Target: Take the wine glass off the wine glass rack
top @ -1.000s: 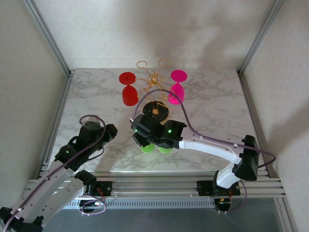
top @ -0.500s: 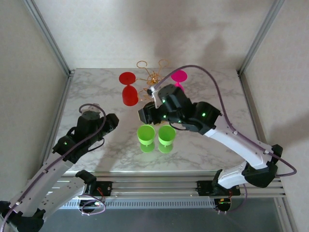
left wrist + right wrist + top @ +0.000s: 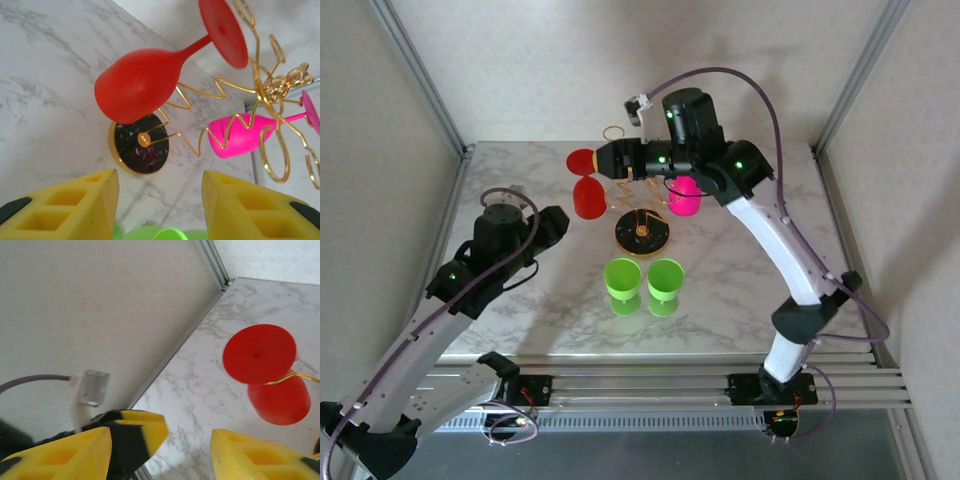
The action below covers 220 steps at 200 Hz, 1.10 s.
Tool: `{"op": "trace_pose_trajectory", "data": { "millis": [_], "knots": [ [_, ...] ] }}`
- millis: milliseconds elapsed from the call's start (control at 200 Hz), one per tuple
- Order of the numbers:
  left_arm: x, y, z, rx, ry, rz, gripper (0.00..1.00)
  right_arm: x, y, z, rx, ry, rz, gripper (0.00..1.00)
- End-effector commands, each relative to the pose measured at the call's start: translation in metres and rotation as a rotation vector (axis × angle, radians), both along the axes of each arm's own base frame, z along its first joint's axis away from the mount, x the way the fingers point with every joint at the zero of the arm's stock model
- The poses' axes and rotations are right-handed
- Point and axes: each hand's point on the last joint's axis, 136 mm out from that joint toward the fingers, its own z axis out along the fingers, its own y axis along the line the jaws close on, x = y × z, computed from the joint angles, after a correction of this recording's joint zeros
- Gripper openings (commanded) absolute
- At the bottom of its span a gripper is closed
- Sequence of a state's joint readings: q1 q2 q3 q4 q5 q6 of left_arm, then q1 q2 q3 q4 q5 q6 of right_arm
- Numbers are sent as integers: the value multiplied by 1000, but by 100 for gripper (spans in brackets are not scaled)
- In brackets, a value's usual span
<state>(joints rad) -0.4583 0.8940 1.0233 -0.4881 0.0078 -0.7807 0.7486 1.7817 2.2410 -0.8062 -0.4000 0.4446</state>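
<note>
Right claw (image 3: 187, 440) hangs high over the far side of the bench (image 3: 520, 190), its yellow pads parted with nothing between them, facing the round foot of the red wine glass (image 3: 260, 354); left claw (image 3: 160, 192), likewise parted and empty, looks slantwise down toward that glass from the near left. The glass hangs bowl-down on the left side of the wine glass rack (image 3: 272, 85), the pink wine glass (image 3: 240, 135) on the right. Done well, I judge, a claw closes on the stem under the foot and slides it outward along the wire loop, so the light stand does not tip. From the right wrist the foot hides the stem, and the thin wires are hard to separate
</note>
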Motion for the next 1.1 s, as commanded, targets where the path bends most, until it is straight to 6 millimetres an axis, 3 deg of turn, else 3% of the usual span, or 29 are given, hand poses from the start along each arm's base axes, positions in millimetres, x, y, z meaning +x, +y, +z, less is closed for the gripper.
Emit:
{"op": "trace_pose_trajectory", "data": {
  "millis": [0,295,471,661,896,1096],
  "knots": [
    [8,0,26,-26,-63,-9,47,11,8,1,42,53,61,54],
    [25,17,30,-62,-67,21,47,63,27,-27,13,71,46,54],
    [30,20,32,-75,-75,23,47,76,31,-39,3,65,43,54],
    [40,18,48,-101,-120,12,48,76,30,-39,2,57,48,51],
    [62,1,68,-159,-165,-56,49,63,24,-7,63,3,56,52],
    [81,-8,67,-186,-158,-90,51,51,12,8,73,-27,49,52]
  ]
}}
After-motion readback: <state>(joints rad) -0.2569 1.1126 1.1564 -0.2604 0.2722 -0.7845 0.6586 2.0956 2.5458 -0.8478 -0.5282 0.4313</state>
